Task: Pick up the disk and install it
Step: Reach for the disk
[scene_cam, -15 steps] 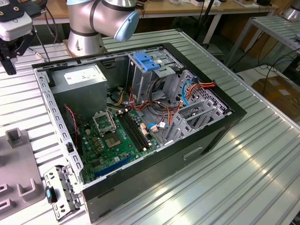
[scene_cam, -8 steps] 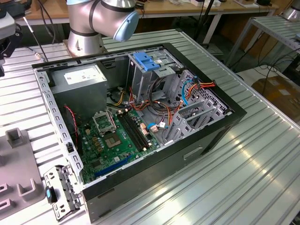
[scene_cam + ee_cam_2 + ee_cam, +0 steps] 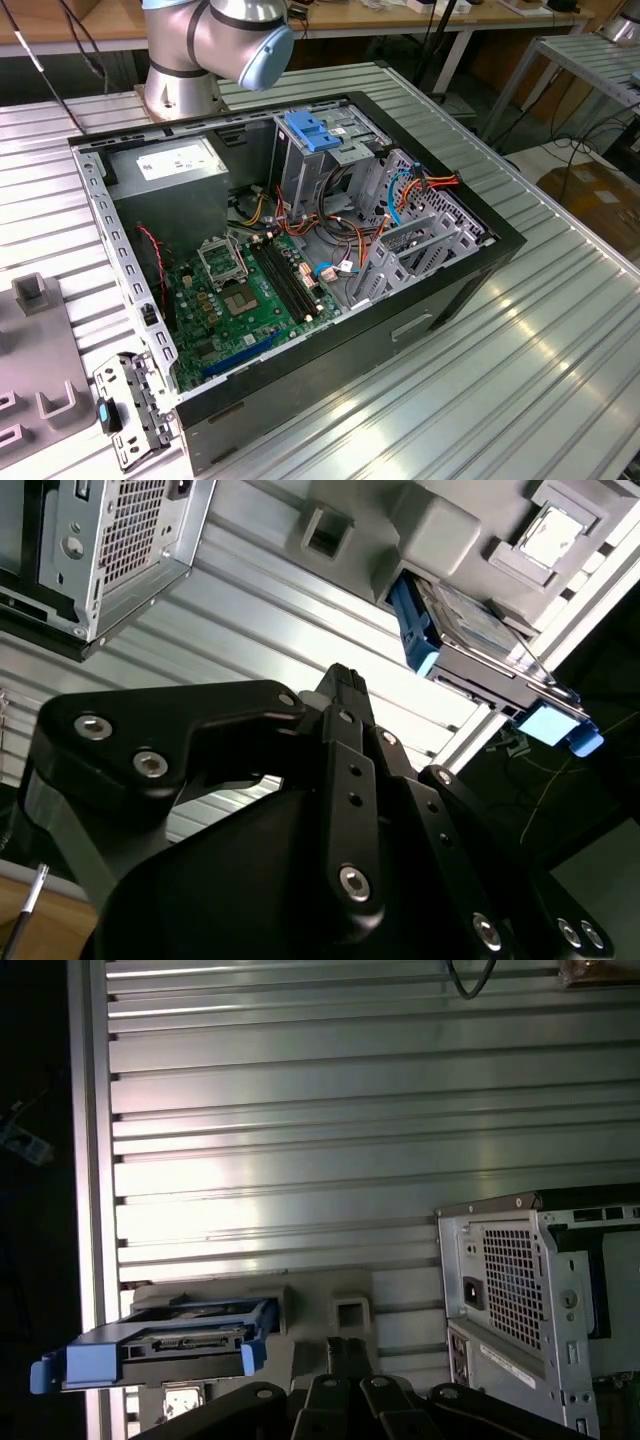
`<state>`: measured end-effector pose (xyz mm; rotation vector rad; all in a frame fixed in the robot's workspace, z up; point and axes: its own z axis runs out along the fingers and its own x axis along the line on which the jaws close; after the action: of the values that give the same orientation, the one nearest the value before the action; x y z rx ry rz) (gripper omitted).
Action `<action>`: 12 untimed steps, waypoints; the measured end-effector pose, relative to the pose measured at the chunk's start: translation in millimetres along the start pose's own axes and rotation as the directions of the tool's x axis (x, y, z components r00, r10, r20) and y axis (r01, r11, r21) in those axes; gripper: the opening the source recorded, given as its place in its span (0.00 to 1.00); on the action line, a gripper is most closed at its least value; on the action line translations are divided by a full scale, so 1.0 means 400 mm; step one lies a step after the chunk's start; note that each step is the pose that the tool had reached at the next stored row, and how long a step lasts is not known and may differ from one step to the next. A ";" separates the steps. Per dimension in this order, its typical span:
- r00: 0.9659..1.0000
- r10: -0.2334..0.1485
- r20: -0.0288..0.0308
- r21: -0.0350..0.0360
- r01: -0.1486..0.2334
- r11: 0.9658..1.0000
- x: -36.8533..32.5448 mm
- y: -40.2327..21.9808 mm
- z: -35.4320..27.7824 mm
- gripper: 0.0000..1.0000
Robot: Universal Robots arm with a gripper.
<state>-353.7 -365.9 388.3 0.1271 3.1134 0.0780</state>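
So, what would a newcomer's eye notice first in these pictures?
The open black computer case with its green motherboard lies in the middle of the ribbed metal table in the exterior view. In both wrist views, the dark disk with blue plastic side rails sits in a grey holder beside the case, beyond the black tool.

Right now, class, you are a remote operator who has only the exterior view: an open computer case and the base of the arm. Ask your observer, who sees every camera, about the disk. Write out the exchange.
Operator: Where is the disk?
Observer: In the first wrist view, the disk sits in a grey holder on the ribbed table, outside the computer case.
Operator: Is the arm holding it?
Observer: No. In the second wrist view, the gripper is apart from the disk, with bare table between them.
Operator: How will I recognise it?
Observer: It has blue rails along its sides.
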 end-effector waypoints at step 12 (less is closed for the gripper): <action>1.000 0.001 -0.022 0.002 -0.001 1.000 0.123 -0.010 -0.001 0.11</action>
<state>-403.0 -365.9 387.3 0.1293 3.1355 0.0770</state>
